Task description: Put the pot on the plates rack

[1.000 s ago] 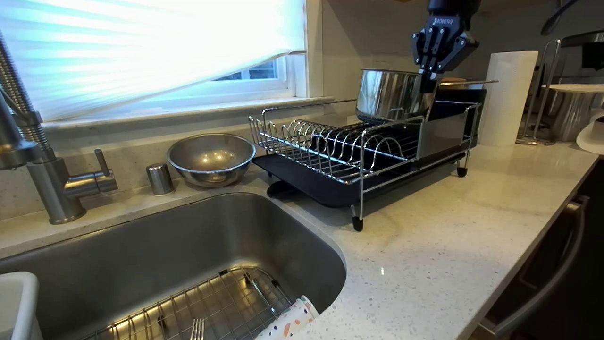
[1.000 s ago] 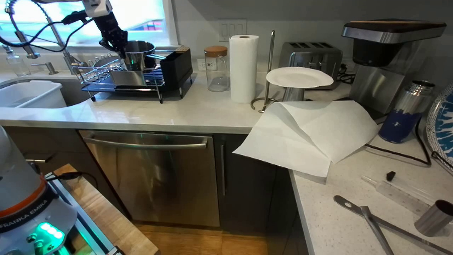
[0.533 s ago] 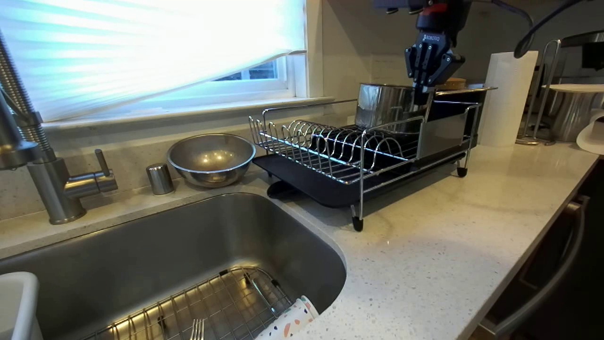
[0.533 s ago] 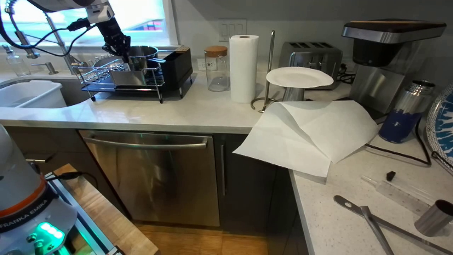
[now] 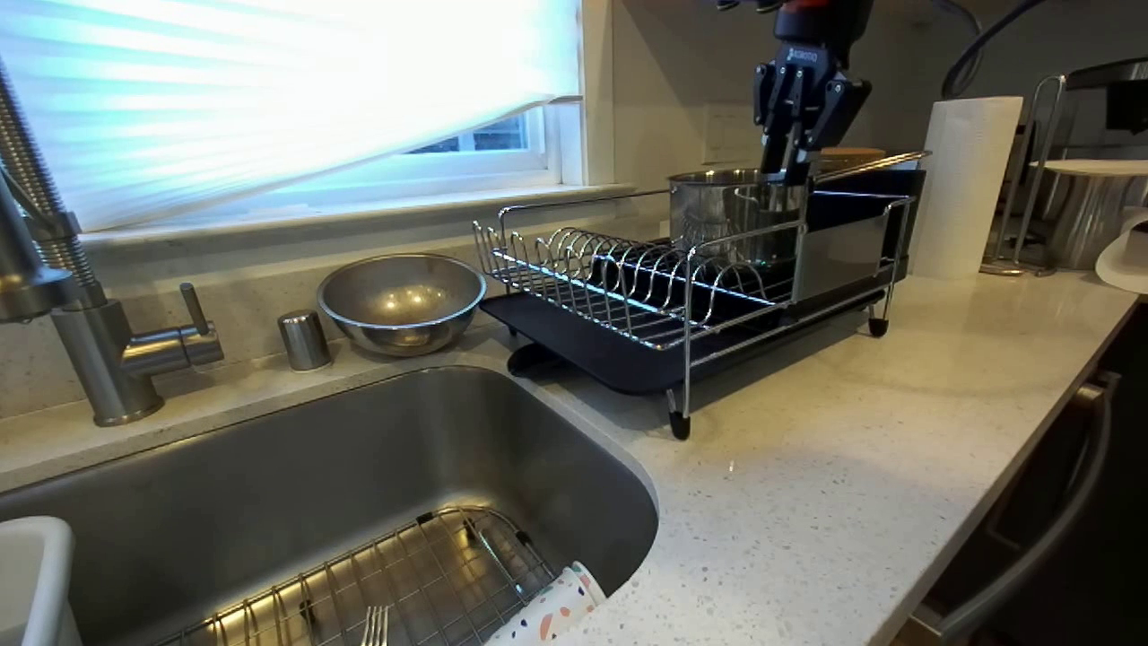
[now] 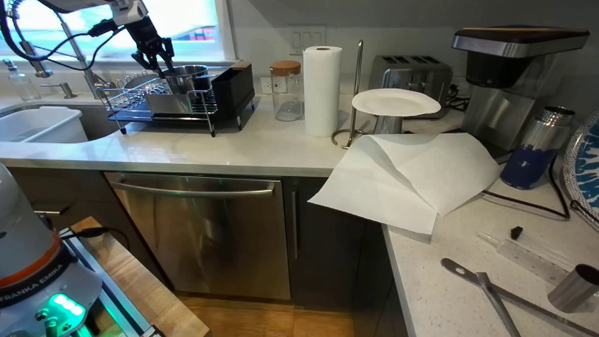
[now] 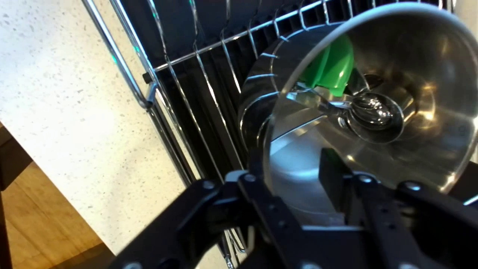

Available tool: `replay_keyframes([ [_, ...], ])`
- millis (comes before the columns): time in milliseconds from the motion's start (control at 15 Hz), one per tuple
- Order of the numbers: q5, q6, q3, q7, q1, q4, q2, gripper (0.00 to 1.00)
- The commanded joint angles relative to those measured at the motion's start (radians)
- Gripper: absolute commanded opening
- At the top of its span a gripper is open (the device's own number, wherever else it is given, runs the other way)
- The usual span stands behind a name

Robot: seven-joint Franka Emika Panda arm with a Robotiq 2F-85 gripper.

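Observation:
The shiny steel pot point(image 5: 708, 215) sits in the chrome plates rack point(image 5: 610, 278), at the end beside the black caddy; it also shows in an exterior view point(image 6: 187, 84) and in the wrist view point(image 7: 407, 157). Its base is partly hidden behind the wires. Its long handle point(image 5: 883, 166) reaches over the caddy, sloping upward. My gripper point(image 5: 787, 170) is at the pot's near rim. In the wrist view the gripper point(image 7: 293, 168) is open, one finger outside the pot's wall and one inside, with a gap between them. A green item point(image 7: 332, 71) and small metal spoons or cups point(image 7: 373, 112) show inside the pot.
The black caddy point(image 6: 231, 91) stands at the rack's end. A wide metal bowl point(image 5: 404, 305) sits between faucet point(image 5: 103, 359) and rack. The sink point(image 5: 359, 431) lies in front. A glass jar point(image 6: 286, 93) and paper towel roll point(image 6: 323, 91) stand beyond the rack.
The pot has come down into the rack from above, its handle now tilted upward. The gripper's fingers, which were closed on the pot's rim, have parted, and the gripper has moved slightly sideways since half a second ago.

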Motion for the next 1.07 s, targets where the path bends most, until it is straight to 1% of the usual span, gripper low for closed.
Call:
replay_keyframes([
  [0, -0.011, -0.017, -0.014, 0.000, 0.025, 0.023, -0.006, 0.77],
  [67, 0.020, -0.021, -0.021, -0.054, 0.033, 0.024, -0.021, 0.84],
  [133, 0.059, -0.022, -0.034, -0.157, 0.043, 0.021, -0.046, 0.93],
  [200, 0.075, -0.068, -0.045, -0.251, 0.047, 0.022, -0.075, 0.99],
  [267, 0.097, -0.126, -0.058, -0.327, 0.048, 0.019, -0.111, 1.00],
  [333, 0.116, -0.153, -0.068, -0.403, 0.052, 0.009, -0.148, 1.00],
  [533, 0.136, -0.307, -0.112, -0.634, 0.044, -0.012, -0.274, 1.00],
  [867, 0.101, -0.550, -0.172, -0.999, 0.016, -0.033, -0.450, 1.00],
  [1000, 0.087, -0.605, -0.191, -1.147, 0.004, -0.048, -0.509, 1.00],
])
